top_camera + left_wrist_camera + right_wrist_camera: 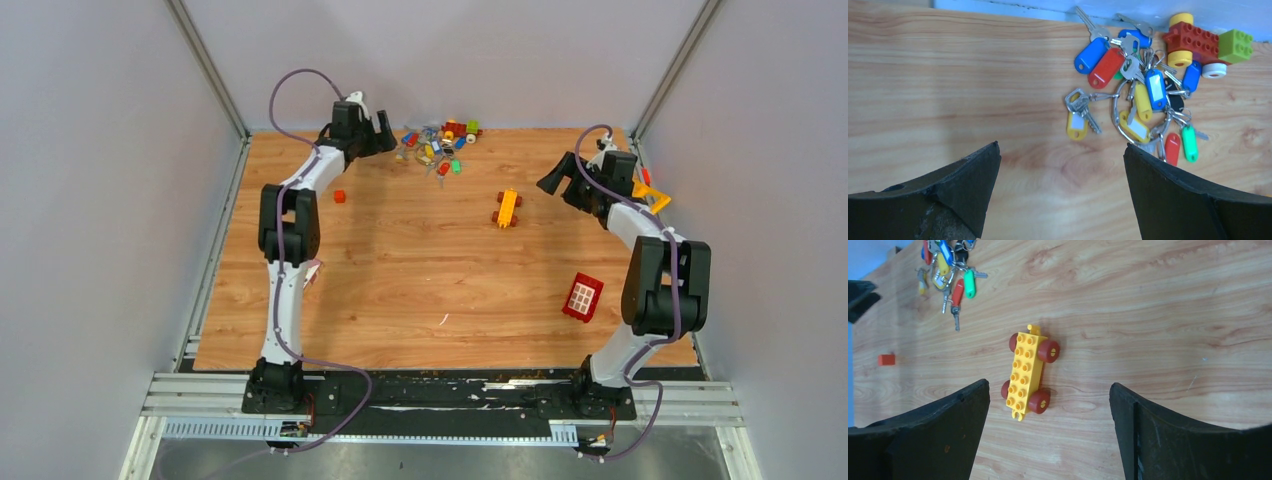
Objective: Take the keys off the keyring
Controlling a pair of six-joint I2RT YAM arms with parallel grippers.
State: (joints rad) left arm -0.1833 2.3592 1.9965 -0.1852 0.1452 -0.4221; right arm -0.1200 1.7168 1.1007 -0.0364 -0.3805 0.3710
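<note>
My left fingers (968, 180) gape wide and empty, and the keys (1155, 90) on the keyring (1114, 117) lie ahead and rightward near the table's (948, 75) far edge — loop lengthwise away from me — far nearer than to my right fingers (938, 425), likewise wide and empty.

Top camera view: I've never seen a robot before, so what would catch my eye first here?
A bright tangle of keys with coloured tags lies at the table's far edge, beside toy bricks, with the left claw open just before it. Mid-table stands a yellow wheeled toy, the right claw open near it.
</note>
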